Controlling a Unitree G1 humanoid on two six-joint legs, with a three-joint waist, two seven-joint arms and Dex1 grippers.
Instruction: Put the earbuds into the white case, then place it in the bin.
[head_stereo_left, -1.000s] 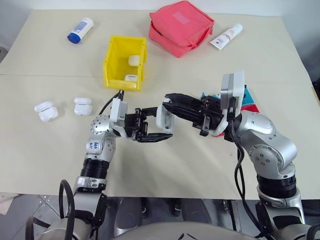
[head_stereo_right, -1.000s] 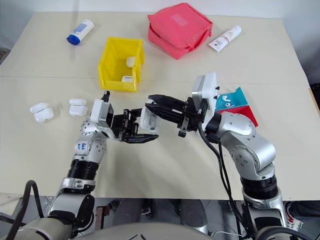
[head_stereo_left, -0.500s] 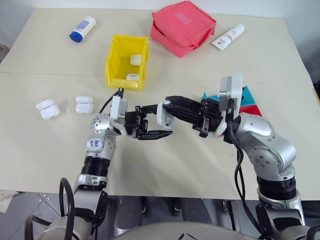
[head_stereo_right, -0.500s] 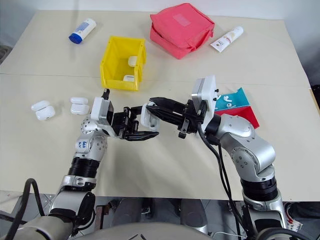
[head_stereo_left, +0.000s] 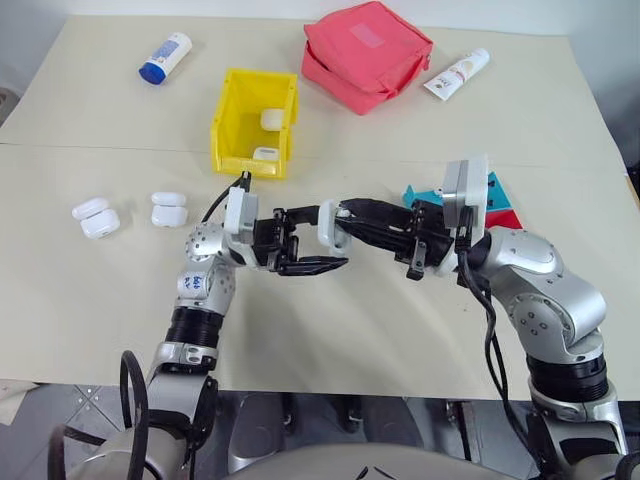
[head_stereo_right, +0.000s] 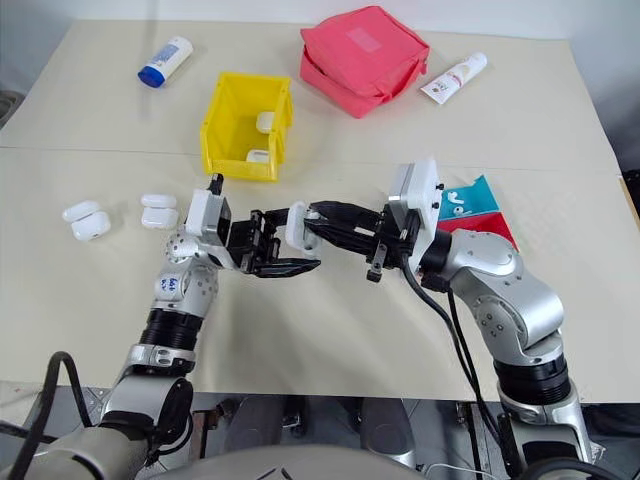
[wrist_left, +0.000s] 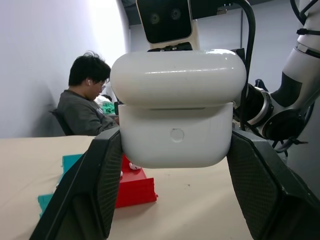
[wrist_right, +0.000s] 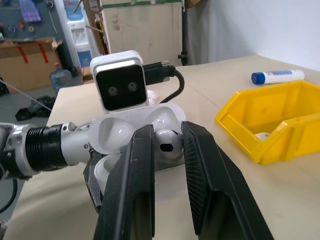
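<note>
Surface: beige table (head_stereo_left: 90, 320) with a seam running across it; both arms meet above its middle.
Background: left wrist view has a seated person (wrist_left: 82, 100) beyond the table by a pale wall.
White case: the white case (wrist_left: 177, 107) is held in the air between the two arms, lid flipped up, clamped by its lower body.
Left gripper: left gripper (head_stereo_left: 300, 243) points toward the right arm, its two black fingers (wrist_left: 97, 175) pressed on either side of the case body, so it is closed around the case.
Right gripper: right gripper (head_stereo_left: 345, 215) reaches in from the opposite side with its fingertips at the open case; its fingers (wrist_right: 132, 180) stand narrowly apart and pinch one of the earbuds (wrist_right: 167, 142) right at the case's wells.
Bin: yellow bin (head_stereo_left: 232, 120) sits on the table beyond the left gripper, apart from it, with two white cases inside (head_stereo_left: 268, 118).
Spare cases: two more white cases (head_stereo_left: 128, 213) lie open on the table to the left of the left arm.
Trays: teal tray (head_stereo_right: 468, 197) and red tray (head_stereo_right: 478, 224) lie beside the right arm, partly hidden by it; small white pieces rest on the teal one.
Far items: pink-red pouch (head_stereo_left: 365, 52) beyond the bin; a white tube (head_stereo_left: 455, 73) to its right; a blue-capped bottle (head_stereo_left: 163, 57) at far left.
Path to bin: open tabletop lies between the held case and the bin.
</note>
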